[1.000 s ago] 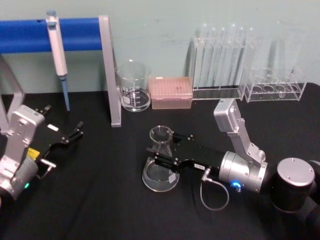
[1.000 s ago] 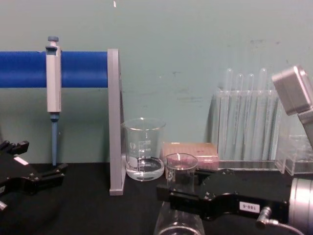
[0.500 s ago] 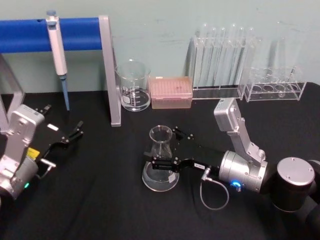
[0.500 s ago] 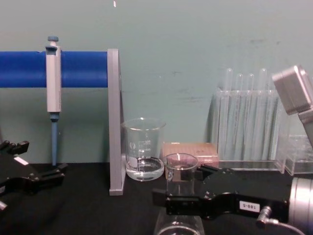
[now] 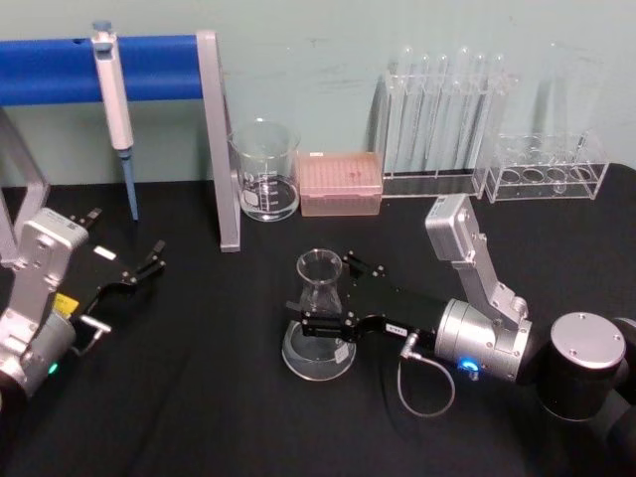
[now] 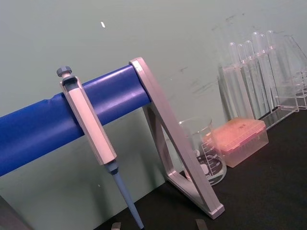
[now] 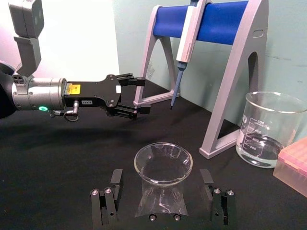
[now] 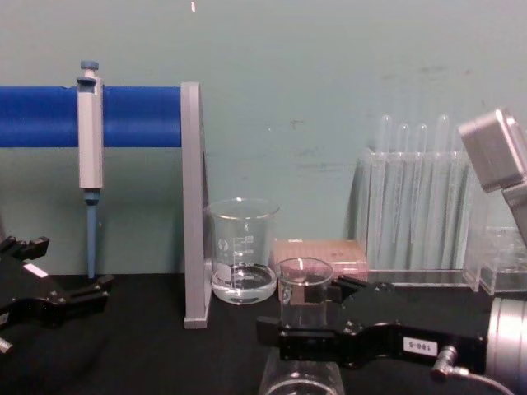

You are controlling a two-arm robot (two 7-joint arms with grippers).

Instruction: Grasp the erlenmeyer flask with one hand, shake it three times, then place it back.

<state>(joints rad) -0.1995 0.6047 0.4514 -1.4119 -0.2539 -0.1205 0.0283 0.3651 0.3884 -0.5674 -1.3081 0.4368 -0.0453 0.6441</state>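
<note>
The erlenmeyer flask (image 5: 320, 290) stands upright on the black table, in front of the beaker; it also appears in the chest view (image 8: 305, 284) and the right wrist view (image 7: 163, 165). My right gripper (image 5: 328, 296) reaches in from the right at the height of the flask's neck. It is open, with one finger (image 7: 115, 181) on each side of the glass and a clear gap on both sides. My left gripper (image 5: 147, 266) is parked at the left of the table, open and holding nothing, well away from the flask.
A glass beaker (image 5: 264, 171) with a little liquid, a pink tip box (image 5: 341, 184) and two clear tube racks (image 5: 437, 129) line the back wall. A pipette (image 5: 114, 89) hangs on the blue bar stand, whose grey post (image 5: 219, 139) stands left of the beaker.
The right gripper's fingers have spread apart from the flask's neck, which they held a second ago. The flask stays in place on the table. The left arm is unmoved.
</note>
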